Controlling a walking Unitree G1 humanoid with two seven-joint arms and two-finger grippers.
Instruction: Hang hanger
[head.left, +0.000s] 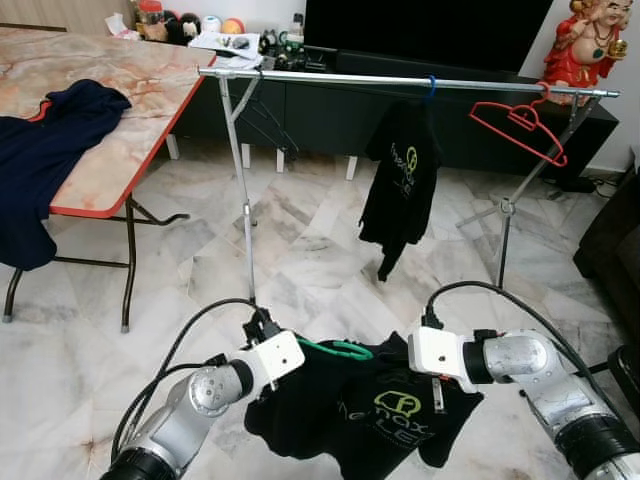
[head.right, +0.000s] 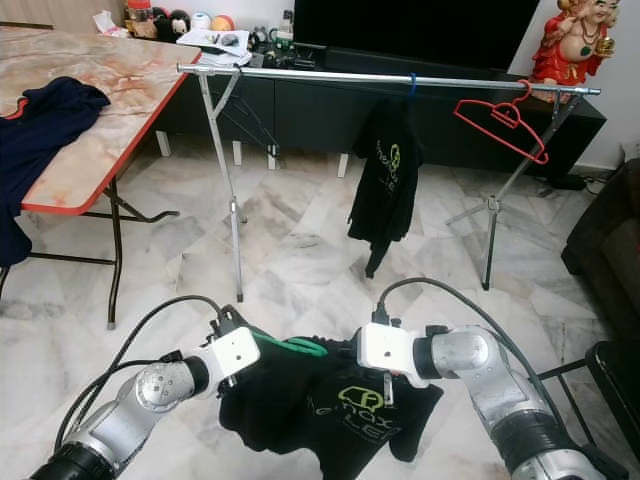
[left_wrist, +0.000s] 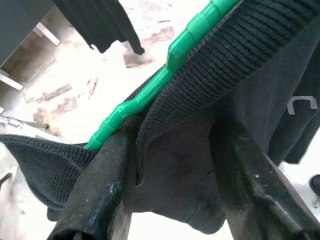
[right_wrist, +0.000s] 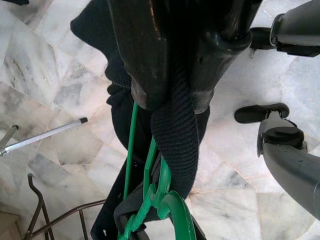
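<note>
Currently the green hanger sits low in the centre of the frame, threaded into a black T-shirt held between both arms above the marble floor. Judged light and thin: the plastic likely flexes, while the shirt is soft and limp, so the load will sag and swing.

Left pincer: fingers open around the ribbed collar, with the hanger's arm lying against one finger. Right pincer: clamped on the collar fabric, just beside the hanger's hook.

Best hold, in my judgement, is the stiff neck below the hook; fabric alone may slip off.

Target is the metal rail across the top of the frame, well apart. It carries another black shirt at centre and a red hanger at upper right. Table at upper left.
</note>
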